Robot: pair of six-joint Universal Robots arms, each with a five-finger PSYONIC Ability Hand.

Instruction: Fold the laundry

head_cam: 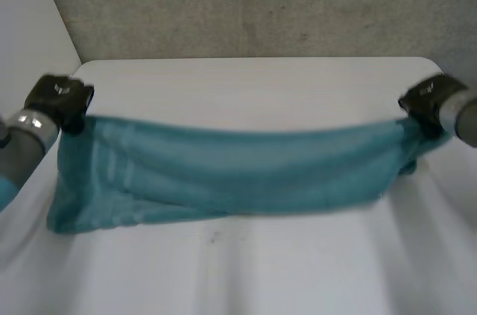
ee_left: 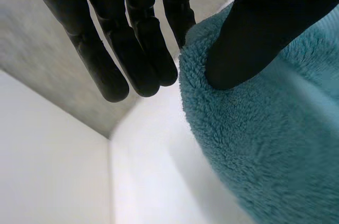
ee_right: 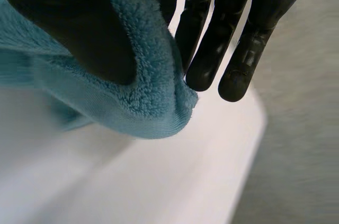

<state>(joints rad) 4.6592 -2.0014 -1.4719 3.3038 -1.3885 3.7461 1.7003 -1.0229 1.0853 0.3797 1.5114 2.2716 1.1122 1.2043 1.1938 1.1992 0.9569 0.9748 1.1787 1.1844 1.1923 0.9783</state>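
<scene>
While the white table (head_cam: 246, 99) spreads beneath everything, the teal towel (head_cam: 238, 170) is stretched across its width, held up by its upper edge and sagging in the middle. The lower edge droops toward the tabletop; whether it touches there is hard to tell. It looks like a single, unfolded layer, so I judge this to be the swing that spreads it before folding: the cloth raised and pulled taut before it is laid down or folded.

The left hand (head_cam: 59, 99) has the towel's left upper corner and the right hand (head_cam: 428, 103) has the right end. In the left wrist view, the thumb (ee_left: 254, 33) presses into the pile while most of the straight fingers (ee_left: 137, 49) hang clear of the cloth. In the right wrist view, the thumb (ee_right: 79, 28) clamps the hemmed corner against the fingers (ee_right: 212, 38).

The next move probably calls for both hands travelling together at even tension, so neither corner slips free.
</scene>
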